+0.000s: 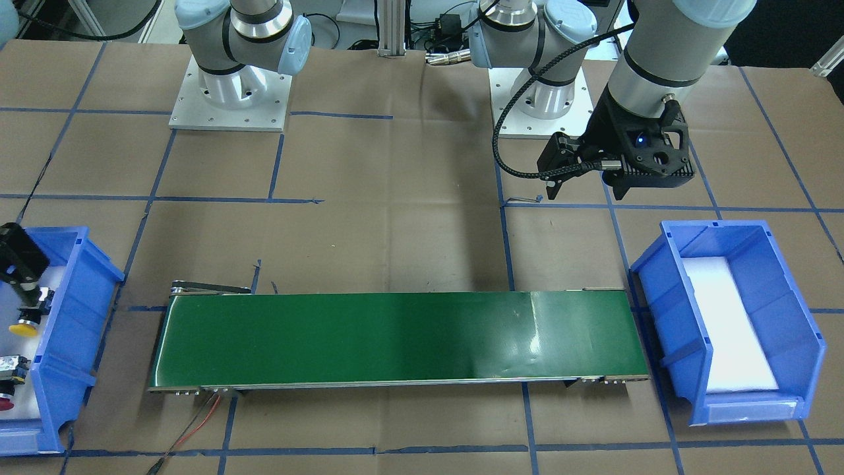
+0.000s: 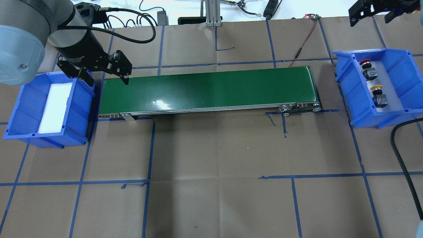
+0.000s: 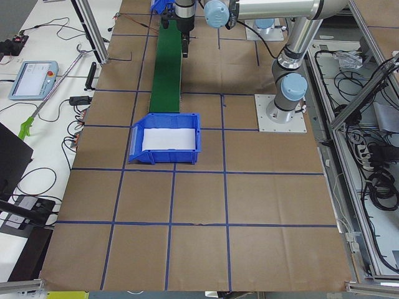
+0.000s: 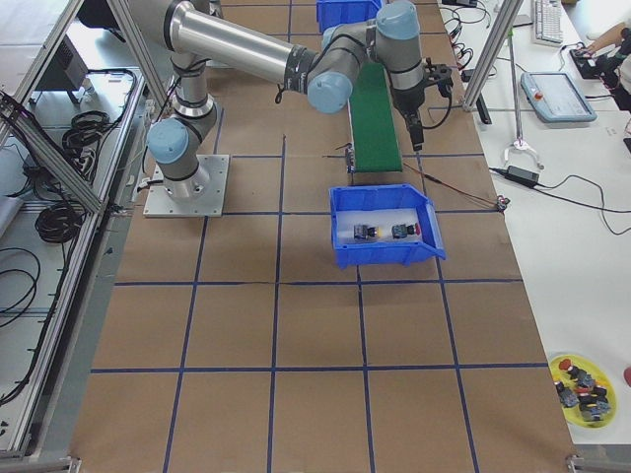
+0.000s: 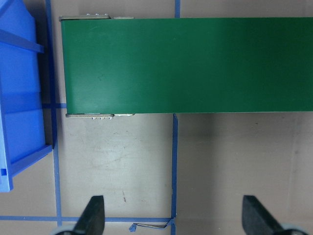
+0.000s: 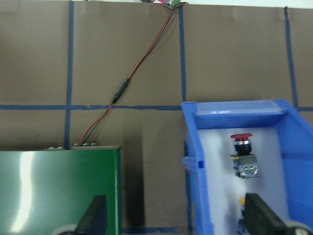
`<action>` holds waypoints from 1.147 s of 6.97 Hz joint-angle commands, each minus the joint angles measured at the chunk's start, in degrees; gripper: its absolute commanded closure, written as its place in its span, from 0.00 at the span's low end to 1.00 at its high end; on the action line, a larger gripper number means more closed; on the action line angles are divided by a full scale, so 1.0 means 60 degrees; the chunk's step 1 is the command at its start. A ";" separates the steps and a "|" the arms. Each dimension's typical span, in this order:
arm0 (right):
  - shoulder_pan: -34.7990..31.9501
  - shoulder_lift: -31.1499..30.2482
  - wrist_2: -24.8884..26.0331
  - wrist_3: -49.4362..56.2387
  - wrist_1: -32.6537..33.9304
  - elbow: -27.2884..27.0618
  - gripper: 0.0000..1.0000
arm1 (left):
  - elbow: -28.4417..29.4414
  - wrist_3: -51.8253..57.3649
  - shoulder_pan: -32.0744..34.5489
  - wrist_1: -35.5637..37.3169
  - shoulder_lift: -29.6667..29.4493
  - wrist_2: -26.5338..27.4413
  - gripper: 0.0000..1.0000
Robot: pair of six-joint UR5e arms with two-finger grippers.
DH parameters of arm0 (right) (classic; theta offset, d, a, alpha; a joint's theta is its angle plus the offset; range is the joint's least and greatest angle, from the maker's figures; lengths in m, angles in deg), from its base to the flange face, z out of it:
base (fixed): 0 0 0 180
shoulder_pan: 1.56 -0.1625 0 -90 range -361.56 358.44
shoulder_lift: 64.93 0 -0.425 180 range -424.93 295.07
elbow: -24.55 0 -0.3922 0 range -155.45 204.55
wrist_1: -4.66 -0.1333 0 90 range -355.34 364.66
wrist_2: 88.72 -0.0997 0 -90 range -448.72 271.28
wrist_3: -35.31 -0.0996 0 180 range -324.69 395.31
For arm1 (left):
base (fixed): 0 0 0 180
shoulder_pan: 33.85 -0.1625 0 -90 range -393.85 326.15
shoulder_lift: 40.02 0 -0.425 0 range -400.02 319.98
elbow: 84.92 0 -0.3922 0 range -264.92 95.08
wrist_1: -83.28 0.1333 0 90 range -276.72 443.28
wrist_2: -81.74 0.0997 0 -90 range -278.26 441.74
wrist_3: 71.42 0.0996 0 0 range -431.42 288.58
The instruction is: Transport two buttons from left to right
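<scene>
Both buttons lie in the blue bin (image 2: 350, 89) on my right. The red-capped button (image 2: 365, 62) is farther from me and the yellow-capped button (image 2: 376, 88) nearer. The front view shows the yellow one (image 1: 25, 326) and the red one (image 1: 6, 399). The right wrist view shows the red button (image 6: 242, 139) and only an edge of the yellow. My right gripper (image 2: 370, 18) is open and empty, high over that bin's belt-side wall (image 6: 200, 196). My left gripper (image 2: 105, 77) is open and empty, above the table on my side of the belt's left end.
A green conveyor belt (image 2: 205, 89) runs between the two bins. The left blue bin (image 2: 19, 109) holds only a white foam pad. A red and black wire (image 2: 305, 36) lies beyond the belt's right end. Brown paper with blue tape lines covers the table.
</scene>
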 commanded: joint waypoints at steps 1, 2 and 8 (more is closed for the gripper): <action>-0.1323 -0.0780 0.0034 -0.1835 -0.1991 -0.0039 0.00 | 0.0000 0.0000 0.0000 0.0000 -0.0001 0.0000 0.00; -0.1896 -0.1059 0.0064 -0.2596 -0.2841 -0.0054 0.00 | 0.0000 0.0000 0.0000 0.0000 -0.0001 0.0000 0.00; -0.2385 -0.1778 0.0738 -0.2706 -0.2703 -0.1224 0.00 | 0.0000 0.0000 0.0000 0.0000 -0.0001 0.0014 0.00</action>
